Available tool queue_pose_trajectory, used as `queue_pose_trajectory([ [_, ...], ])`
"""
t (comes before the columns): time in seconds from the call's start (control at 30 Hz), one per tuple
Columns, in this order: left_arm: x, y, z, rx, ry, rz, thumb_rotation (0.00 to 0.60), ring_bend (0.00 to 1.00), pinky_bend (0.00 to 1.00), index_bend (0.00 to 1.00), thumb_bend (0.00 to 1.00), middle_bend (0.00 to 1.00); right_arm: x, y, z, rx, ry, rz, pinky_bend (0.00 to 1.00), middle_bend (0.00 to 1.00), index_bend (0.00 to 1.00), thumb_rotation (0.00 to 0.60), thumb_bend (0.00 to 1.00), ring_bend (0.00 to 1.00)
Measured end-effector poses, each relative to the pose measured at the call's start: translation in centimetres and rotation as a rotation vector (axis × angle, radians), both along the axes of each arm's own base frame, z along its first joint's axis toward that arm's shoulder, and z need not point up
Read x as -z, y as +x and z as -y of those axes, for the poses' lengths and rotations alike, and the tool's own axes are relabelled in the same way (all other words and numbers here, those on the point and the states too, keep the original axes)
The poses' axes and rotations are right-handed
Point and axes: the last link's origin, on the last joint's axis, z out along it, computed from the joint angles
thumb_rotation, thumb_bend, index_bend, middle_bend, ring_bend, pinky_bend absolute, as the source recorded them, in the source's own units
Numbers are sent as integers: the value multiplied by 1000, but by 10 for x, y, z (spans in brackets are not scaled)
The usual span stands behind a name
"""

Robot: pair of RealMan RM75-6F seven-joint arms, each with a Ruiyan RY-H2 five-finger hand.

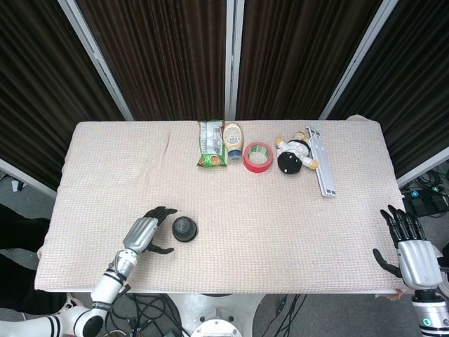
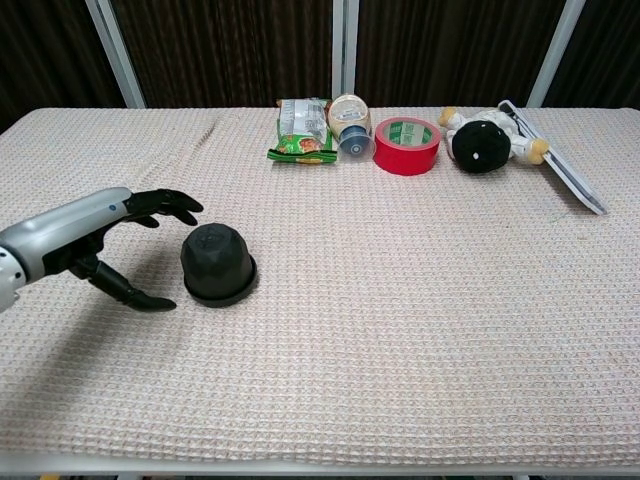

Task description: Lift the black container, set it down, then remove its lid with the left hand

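Observation:
The black container stands upright on the cloth near the table's front left, a small dome on a wider black base. My left hand is just to its left, fingers spread and thumb apart, not touching it. My right hand hangs open beyond the table's front right corner, out of the chest view.
Along the far edge lie a green snack packet, a bottle on its side, a red tape roll, a black-and-white plush toy and a white bar. A woven beige cloth covers the table.

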Motion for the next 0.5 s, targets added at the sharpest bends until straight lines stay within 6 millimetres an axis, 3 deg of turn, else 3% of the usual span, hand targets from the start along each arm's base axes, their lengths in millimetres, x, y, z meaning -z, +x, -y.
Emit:
queue_pose_trajectory([
  [0.5,24,13,-11,12,-41,4,600,85,150,146,0,182,-4,-7,1,16,-5,10,43,0,0,600,210,0],
])
